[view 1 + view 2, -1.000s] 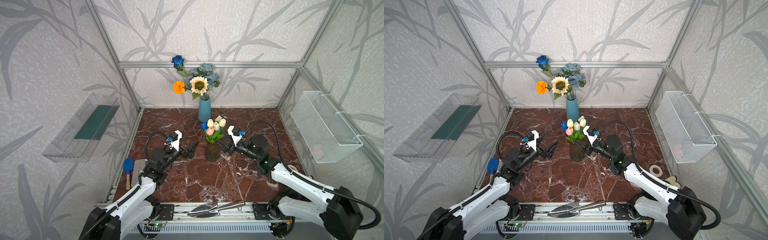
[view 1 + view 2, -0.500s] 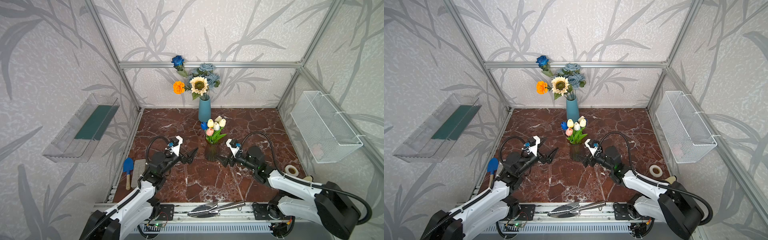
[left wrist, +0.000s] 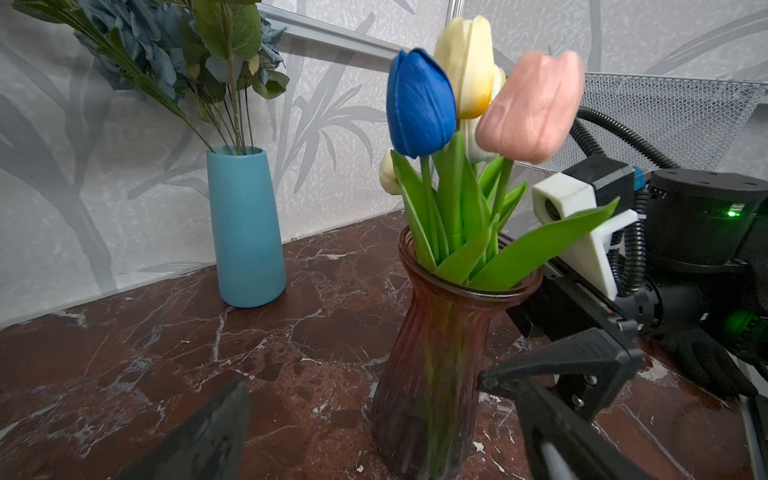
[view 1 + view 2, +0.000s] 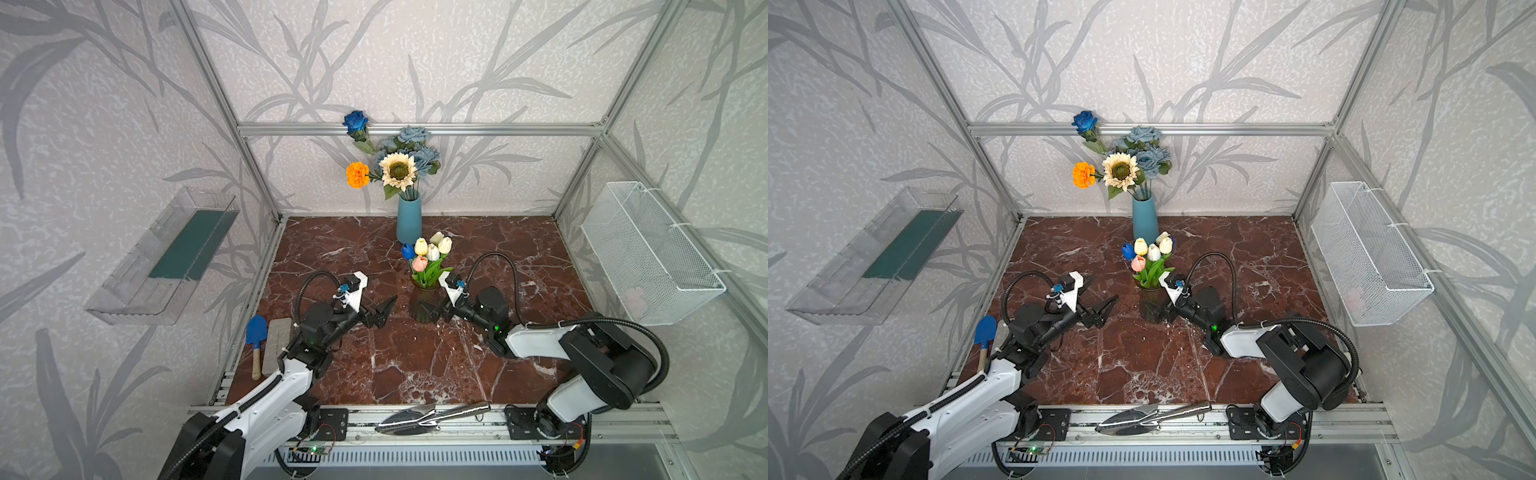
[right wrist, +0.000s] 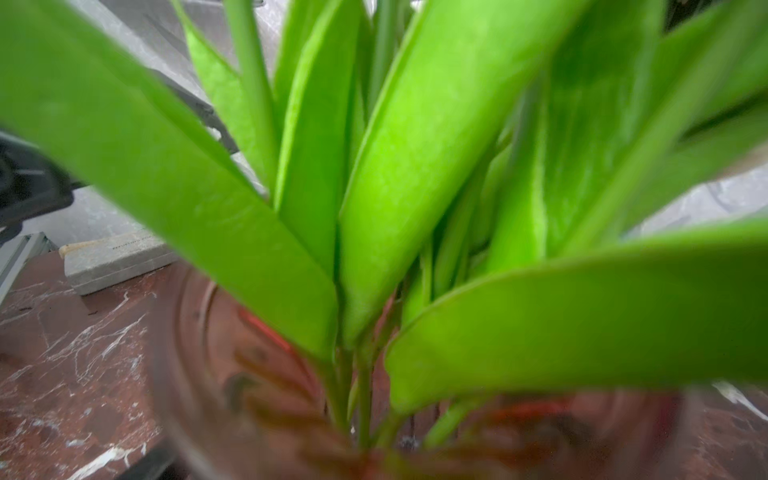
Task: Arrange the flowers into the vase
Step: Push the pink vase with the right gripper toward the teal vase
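The right gripper (image 4: 434, 312) has its fingers around the body of the glass vase (image 3: 432, 353) mid-counter (image 4: 415, 365), leaving the tulips (image 4: 428, 249) standing in it; the left gripper (image 4: 380, 314) stays wide, empty. Tall flowers (image 4: 399, 170) fill the blue vase (image 4: 409, 218) at the back edge, so arranging looks done.

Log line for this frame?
tulips in glass vase | left gripper: open, clear of vase | right gripper: around vase body | big flowers: in blue vase

Glossy marble tabletop (image 4: 415, 365), ribbed reddish glass vase (image 3: 432, 374), matt blue vase (image 3: 245, 232).
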Robot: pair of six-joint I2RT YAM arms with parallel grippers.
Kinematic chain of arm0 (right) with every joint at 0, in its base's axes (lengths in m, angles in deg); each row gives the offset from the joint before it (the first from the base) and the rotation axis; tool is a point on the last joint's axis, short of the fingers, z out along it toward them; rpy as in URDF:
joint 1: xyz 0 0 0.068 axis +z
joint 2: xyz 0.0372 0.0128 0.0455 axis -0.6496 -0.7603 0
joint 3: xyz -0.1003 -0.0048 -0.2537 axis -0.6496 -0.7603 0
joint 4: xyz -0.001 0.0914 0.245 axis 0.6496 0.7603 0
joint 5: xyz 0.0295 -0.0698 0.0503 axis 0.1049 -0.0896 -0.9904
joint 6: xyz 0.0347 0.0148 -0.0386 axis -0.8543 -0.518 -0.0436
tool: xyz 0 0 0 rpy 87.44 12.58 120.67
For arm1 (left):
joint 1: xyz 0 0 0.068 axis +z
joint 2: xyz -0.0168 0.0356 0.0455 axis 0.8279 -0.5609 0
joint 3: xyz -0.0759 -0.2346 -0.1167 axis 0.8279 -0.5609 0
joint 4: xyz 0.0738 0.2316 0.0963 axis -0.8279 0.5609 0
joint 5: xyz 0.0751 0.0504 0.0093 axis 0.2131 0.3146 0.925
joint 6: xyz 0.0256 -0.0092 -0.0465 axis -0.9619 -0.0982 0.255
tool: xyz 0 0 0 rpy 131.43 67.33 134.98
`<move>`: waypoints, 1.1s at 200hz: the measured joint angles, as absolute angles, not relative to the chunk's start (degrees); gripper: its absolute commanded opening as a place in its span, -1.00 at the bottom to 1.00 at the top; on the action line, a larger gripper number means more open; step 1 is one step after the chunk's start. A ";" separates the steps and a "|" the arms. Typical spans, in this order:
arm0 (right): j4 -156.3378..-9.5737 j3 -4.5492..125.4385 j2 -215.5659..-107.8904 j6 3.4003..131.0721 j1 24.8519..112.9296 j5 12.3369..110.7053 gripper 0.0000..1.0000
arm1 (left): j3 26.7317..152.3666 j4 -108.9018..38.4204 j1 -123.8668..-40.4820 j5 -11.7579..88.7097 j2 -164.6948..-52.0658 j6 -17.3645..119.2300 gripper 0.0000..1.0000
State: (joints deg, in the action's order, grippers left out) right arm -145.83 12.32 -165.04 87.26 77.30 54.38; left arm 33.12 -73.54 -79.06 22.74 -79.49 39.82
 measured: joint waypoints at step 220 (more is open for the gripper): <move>-146.46 19.14 -170.79 83.85 66.97 50.08 -0.51 | 35.90 -80.95 -79.06 22.50 -89.26 38.84 0.99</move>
State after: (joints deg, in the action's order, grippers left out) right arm -146.46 19.14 -170.79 83.85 66.97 50.08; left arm 35.90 -80.95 -79.06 22.50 -89.26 38.84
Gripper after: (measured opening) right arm 0.647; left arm 0.996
